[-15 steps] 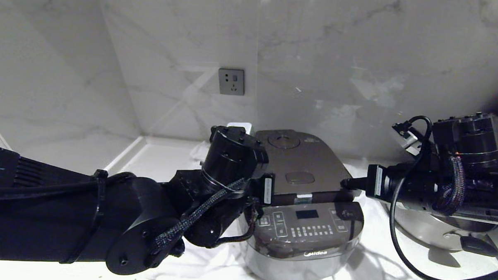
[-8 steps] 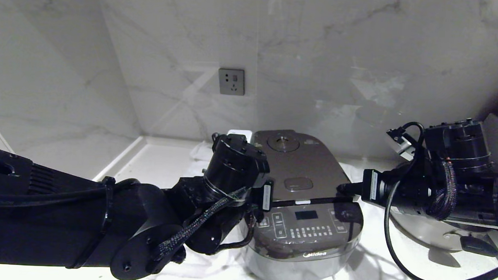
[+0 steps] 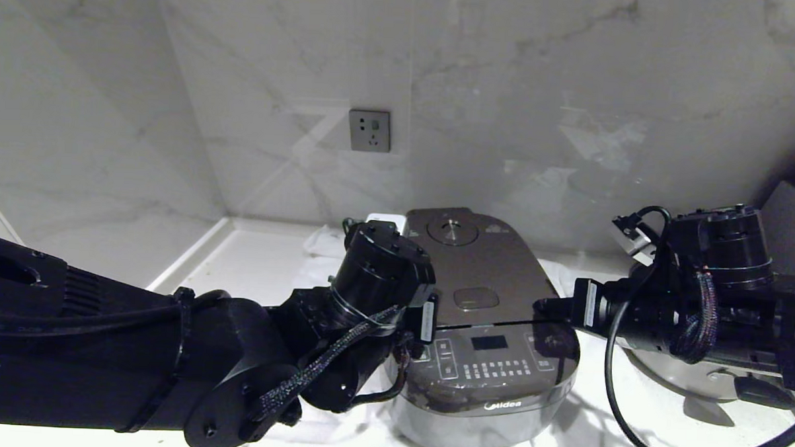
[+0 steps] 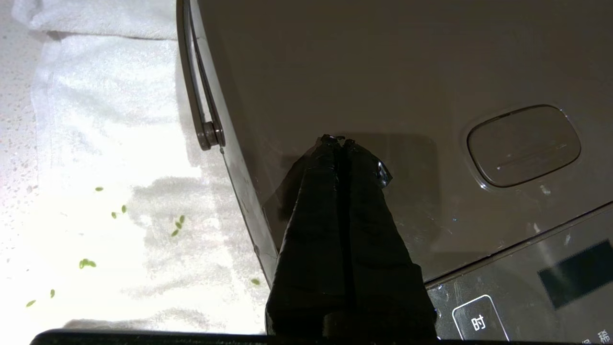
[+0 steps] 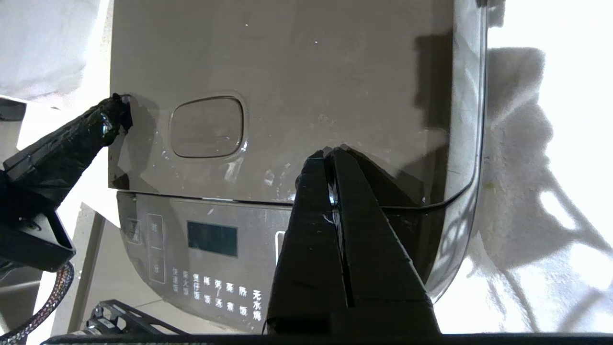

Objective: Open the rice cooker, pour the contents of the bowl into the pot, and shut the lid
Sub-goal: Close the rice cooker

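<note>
I am pressing my closed, empty left gripper and right gripper on the flat dark brown hinged lid of the boxy rice cooker.

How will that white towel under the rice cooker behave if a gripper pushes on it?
The white towel is probably floppy: it already lies in folds and would likely bunch rather than slide. Where the rice cooker stands on it, it likely stays pinned. Its damp-looking patch might cling.
</note>
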